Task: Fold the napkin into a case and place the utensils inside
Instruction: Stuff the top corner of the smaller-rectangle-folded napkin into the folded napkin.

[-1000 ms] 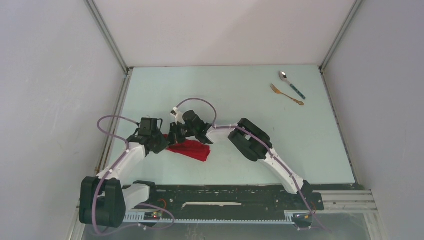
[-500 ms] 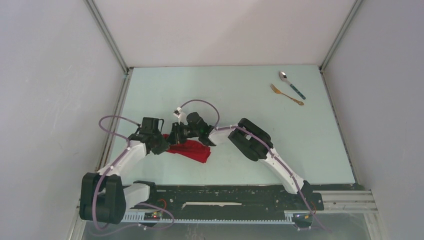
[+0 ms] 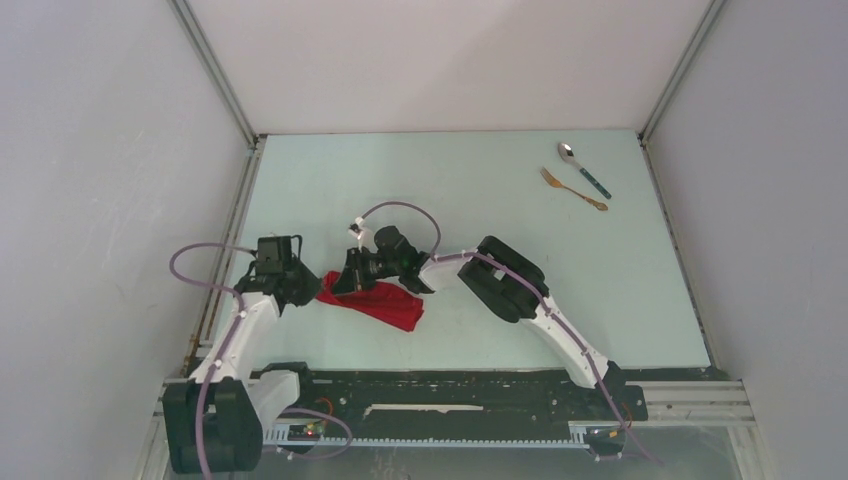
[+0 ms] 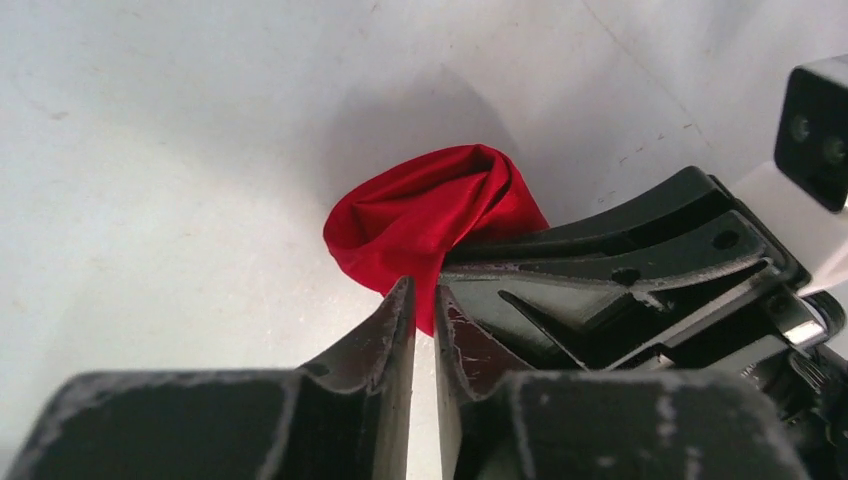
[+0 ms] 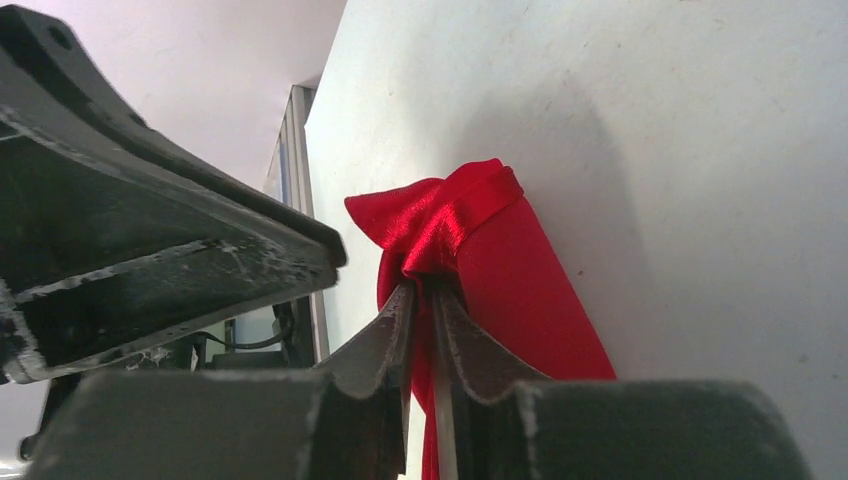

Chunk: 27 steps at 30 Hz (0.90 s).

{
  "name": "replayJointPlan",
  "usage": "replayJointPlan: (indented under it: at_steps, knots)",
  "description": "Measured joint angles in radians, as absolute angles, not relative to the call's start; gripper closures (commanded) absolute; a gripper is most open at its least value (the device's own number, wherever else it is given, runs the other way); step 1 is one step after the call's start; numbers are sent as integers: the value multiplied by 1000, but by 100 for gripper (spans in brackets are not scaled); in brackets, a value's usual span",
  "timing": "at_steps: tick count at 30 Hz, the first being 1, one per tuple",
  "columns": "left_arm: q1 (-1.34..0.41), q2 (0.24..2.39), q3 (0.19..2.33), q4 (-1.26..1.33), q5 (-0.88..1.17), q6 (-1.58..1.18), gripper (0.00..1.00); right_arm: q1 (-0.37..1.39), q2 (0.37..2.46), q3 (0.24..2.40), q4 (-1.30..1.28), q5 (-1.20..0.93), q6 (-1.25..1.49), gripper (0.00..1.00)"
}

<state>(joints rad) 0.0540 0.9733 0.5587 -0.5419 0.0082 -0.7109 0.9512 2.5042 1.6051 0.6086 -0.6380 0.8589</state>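
Red, shiny square cloth napkin point(image 3: 385, 305) lies bunched on pale mint tabletop point(image 3: 470, 200) as a rough slanted band w/ uneven edges, not yet a neat case. Left fingers point(image 3: 303, 290) sit at napkin's left tip, pressed nearly together w/ only a slim slit btwn them. In left wrist view the napkin point(image 4: 430, 210) tapers down into that slit, so they look clamped on the tip. Right fingers point(image 3: 343, 283) are at napkin's upper-left edge, just beside the left ones. Right wrist view shows them clenched on a gathered knot of napkin point(image 5: 450, 215) that stands up off the rest. Utensils lie well apart from napkin, beyond it & off to its right: silver spoon w/ dark teal handle point(image 3: 585, 168) and slim gold-bronze fork point(image 3: 573, 189), just beside each other, fork on the napkin side.
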Motion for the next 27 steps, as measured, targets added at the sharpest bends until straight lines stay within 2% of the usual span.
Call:
replayJointPlan:
  at_steps: [4, 27]
  knots:
    - [54, 1055, 558, -505, 54, -717, 86, 952, 2498, 1603, 586, -637, 858, 100]
    - [52, 1276, 556, -315, 90, -733, 92, 965, 2465, 1664, 343, -570, 776, 99]
